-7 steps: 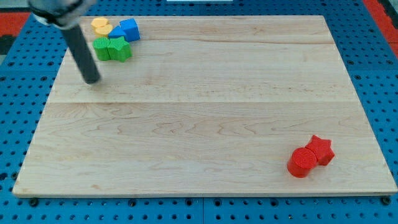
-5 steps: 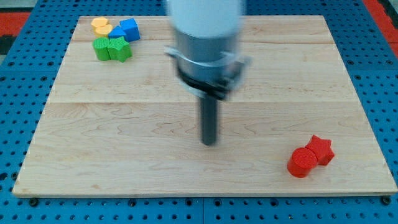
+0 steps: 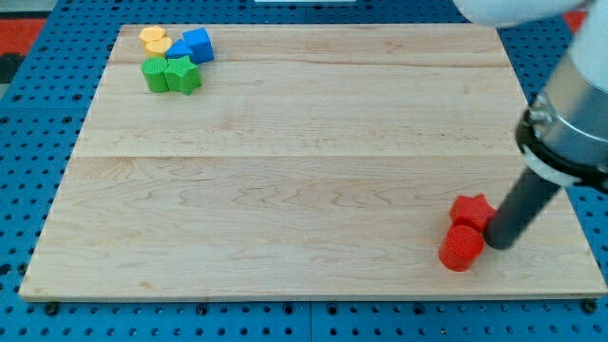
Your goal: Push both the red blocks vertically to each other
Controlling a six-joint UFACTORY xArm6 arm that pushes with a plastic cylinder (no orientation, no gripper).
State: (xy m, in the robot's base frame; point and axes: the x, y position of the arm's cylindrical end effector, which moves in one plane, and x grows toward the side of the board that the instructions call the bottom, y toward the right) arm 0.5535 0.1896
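Observation:
Two red blocks lie near the view's bottom right of the wooden board (image 3: 285, 171). The red round block (image 3: 461, 248) is the lower one. The red star-shaped block (image 3: 471, 211) sits just above it, touching it, slightly to the right. My tip (image 3: 500, 243) is right beside both, touching the star block's right side and just right of the round block. The dark rod rises up to the right, and the arm covers the board's right edge.
At the view's top left stands a cluster: a yellow block (image 3: 154, 39), a blue block (image 3: 195, 45), a green block (image 3: 154, 73) and a green star-shaped block (image 3: 182, 75). The board lies on a blue pegboard (image 3: 28, 142).
My tip has swept from the top left across the board's middle to the bottom right. The red star block has shifted left and up, now standing above the round red block.

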